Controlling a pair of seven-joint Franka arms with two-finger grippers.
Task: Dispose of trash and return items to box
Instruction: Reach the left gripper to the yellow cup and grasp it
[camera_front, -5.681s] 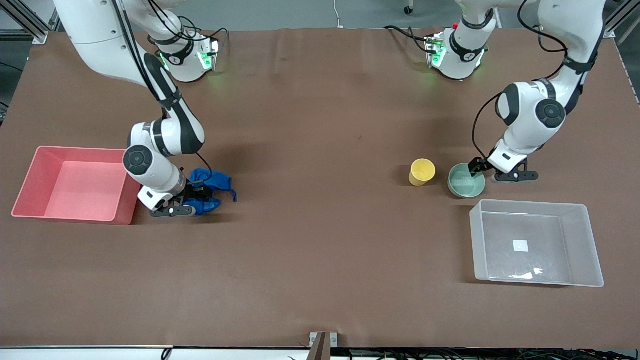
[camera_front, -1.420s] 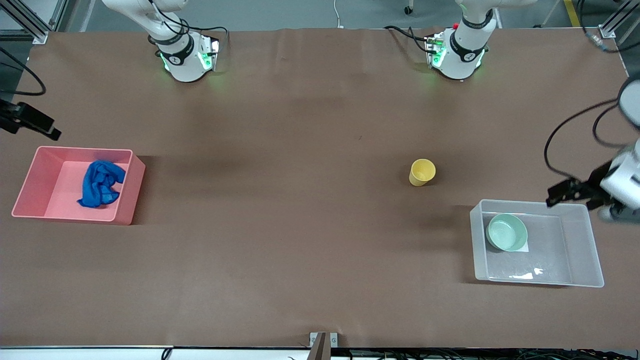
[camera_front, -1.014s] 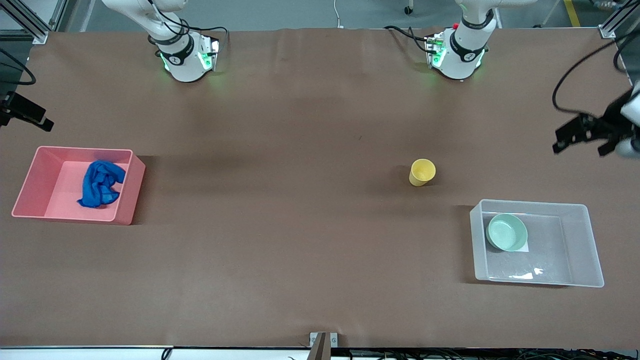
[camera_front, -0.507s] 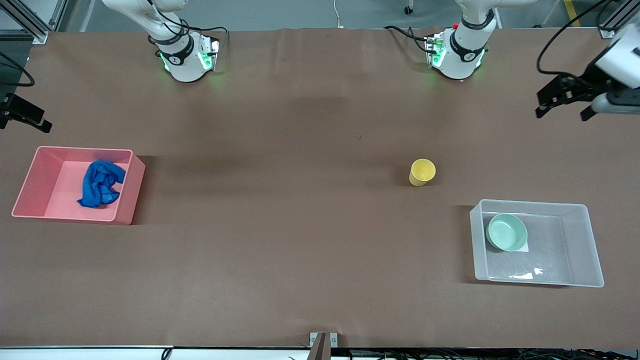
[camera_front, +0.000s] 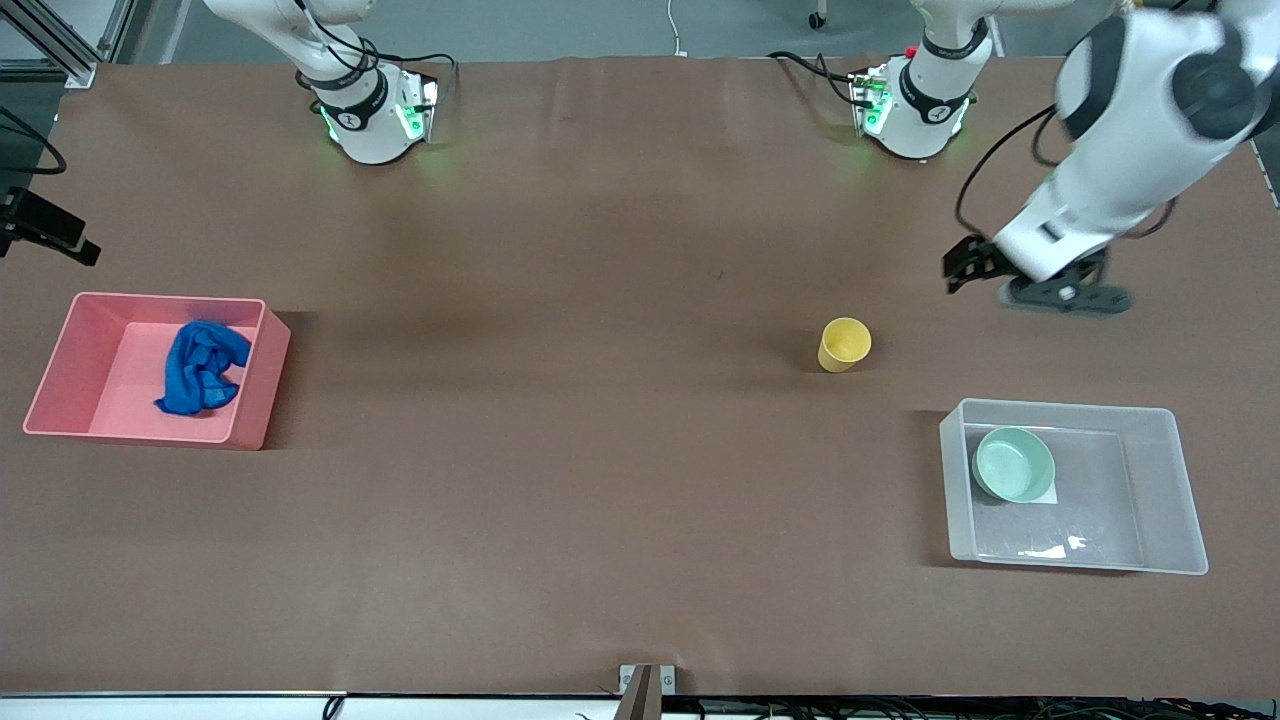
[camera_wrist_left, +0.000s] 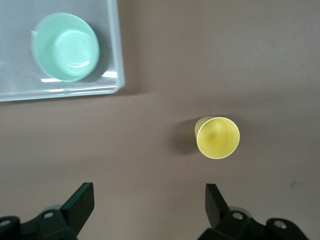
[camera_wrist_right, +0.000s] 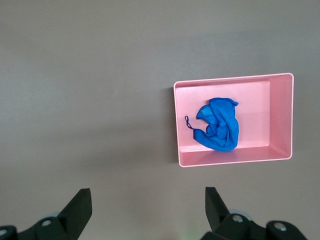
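The yellow cup (camera_front: 845, 345) stands upright on the table, also in the left wrist view (camera_wrist_left: 217, 137). The mint-green bowl (camera_front: 1013, 464) sits in the clear box (camera_front: 1070, 407), at the box's end toward the cup (camera_wrist_left: 65, 46). The blue fabric wad (camera_front: 200, 367) lies in the pink bin (camera_front: 160, 298), also in the right wrist view (camera_wrist_right: 218, 123). My left gripper (camera_front: 1012, 284) is open and empty over bare table between the cup and the left arm's end (camera_wrist_left: 150, 194). My right gripper (camera_wrist_right: 147, 196) is open and empty, high up at the right arm's end, only partly in the front view (camera_front: 48, 232).
The clear box's wall (camera_wrist_left: 114, 50) stands nearer to the front camera than the cup. The pink bin (camera_wrist_right: 230, 160) sits at the right arm's end of the brown table. Both arm bases stand along the table's farthest edge.
The fabric went into the pink bin and the bowl into the clear box. In the last second my left gripper swung in from the table's end toward the cup. The right arm barely moved.
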